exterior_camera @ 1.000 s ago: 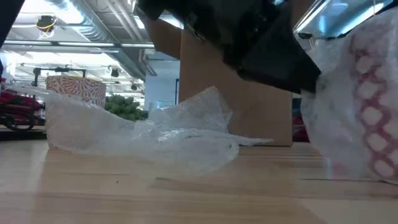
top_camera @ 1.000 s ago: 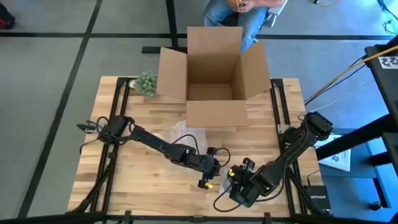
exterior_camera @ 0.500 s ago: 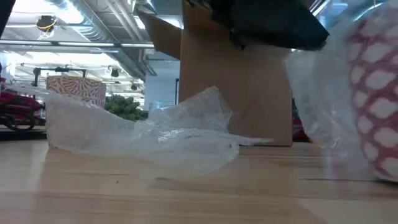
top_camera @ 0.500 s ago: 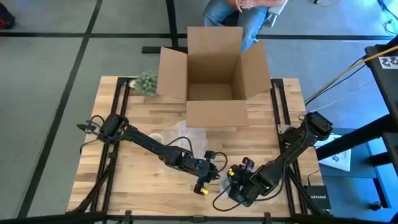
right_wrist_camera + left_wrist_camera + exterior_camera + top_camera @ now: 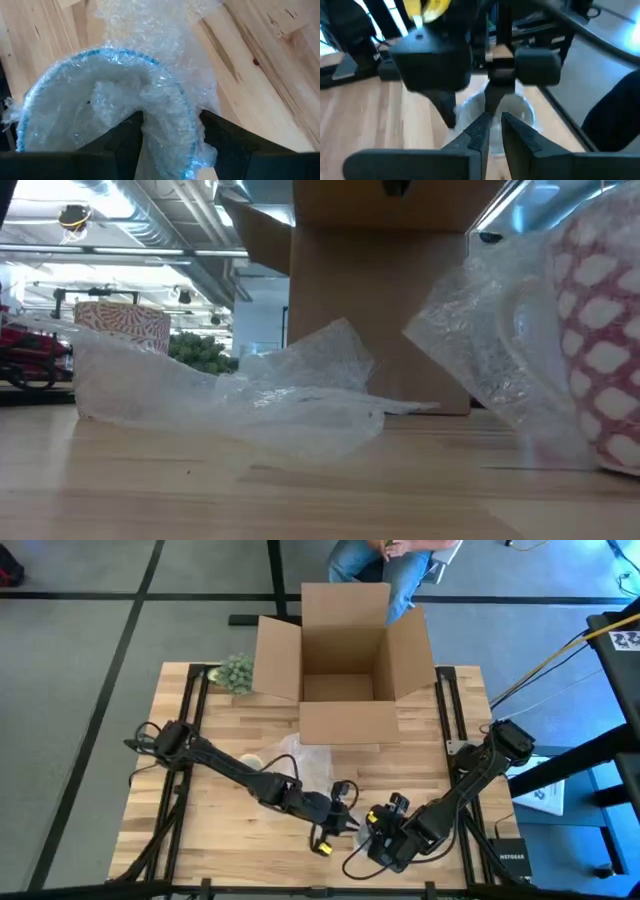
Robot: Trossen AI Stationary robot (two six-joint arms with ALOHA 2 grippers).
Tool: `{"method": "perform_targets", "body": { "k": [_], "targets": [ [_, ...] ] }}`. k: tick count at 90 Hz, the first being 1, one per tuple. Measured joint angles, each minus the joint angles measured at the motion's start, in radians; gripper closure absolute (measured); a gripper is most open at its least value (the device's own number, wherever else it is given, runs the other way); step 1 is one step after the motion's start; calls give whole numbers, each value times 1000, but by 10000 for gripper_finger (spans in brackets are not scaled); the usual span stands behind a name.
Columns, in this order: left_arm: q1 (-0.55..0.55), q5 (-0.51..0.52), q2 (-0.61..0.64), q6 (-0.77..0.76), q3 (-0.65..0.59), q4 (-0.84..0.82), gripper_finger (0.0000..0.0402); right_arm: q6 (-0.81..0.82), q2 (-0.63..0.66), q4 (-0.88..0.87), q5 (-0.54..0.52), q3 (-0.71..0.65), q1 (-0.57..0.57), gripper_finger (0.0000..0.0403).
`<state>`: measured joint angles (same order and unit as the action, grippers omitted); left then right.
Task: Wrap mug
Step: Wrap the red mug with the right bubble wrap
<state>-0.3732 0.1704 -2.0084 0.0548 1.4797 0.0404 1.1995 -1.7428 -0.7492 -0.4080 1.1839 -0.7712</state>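
At the near edge of the wooden surface (image 5: 210, 830), the red-and-white patterned mug (image 5: 605, 340), covered in clear bubble wrap (image 5: 150, 65), is gripped by the right end effector (image 5: 170, 132). Just beside it, the left end effector (image 5: 492, 132) is held nearly closed, empty. Farther back, an open cardboard box (image 5: 340, 665) is seen.

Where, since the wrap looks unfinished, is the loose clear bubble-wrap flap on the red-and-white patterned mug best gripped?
Pinch the bubble-wrap flap at its free edge, from the side away from the mug: it juts out thin, above the table.
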Motion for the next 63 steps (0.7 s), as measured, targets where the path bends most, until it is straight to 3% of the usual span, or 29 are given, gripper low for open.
{"method": "perform_targets", "body": {
  "k": [22, 41, 63],
  "targets": [
    [38, 13, -41, -50, -2, 5, 394, 0, 0, 0, -1, 0, 0, 220],
    [46, -50, -45, -39, -2, 3, 401, -1, 0, 1, -2, 0, 0, 220],
    [56, 49, -43, 24, -3, -56, 400, -1, 0, 1, -2, 0, 0, 220]
  ]
}}
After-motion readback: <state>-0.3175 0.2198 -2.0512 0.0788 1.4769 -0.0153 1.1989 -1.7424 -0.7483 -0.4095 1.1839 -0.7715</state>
